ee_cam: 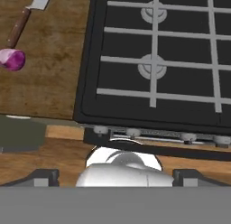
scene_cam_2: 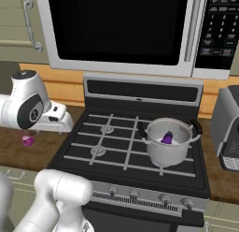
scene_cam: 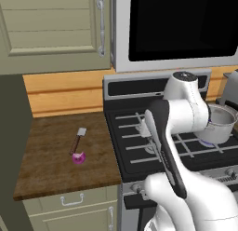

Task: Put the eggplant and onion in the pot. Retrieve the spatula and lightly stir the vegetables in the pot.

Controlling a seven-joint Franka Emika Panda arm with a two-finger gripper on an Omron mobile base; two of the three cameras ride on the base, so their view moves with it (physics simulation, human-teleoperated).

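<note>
The dark purple eggplant point(scene_cam_2: 167, 138) lies inside the steel pot point(scene_cam_2: 163, 157), which stands on the stove's front right burner. The pot point(scene_cam: 220, 128) also shows at the right in the left base view. On the wooden counter left of the stove, the pink onion point(scene_cam: 79, 157) rests at the handle end of the spatula point(scene_cam: 78, 139). In the hand view the onion point(ee_cam: 12, 59) and the spatula point(ee_cam: 19, 26) are at the upper left. My gripper point(ee_cam: 116, 177) hangs above the stove's front left corner, open and holding nothing, well apart from the onion point(scene_cam_2: 28, 141).
The black gas stove point(ee_cam: 153, 65) has grates and front knobs. A microwave point(scene_cam_2: 121, 30) hangs above it, and a grey coffee machine stands on the counter to its right. The wooden counter point(scene_cam: 51, 155) ends at a dark wall on its left.
</note>
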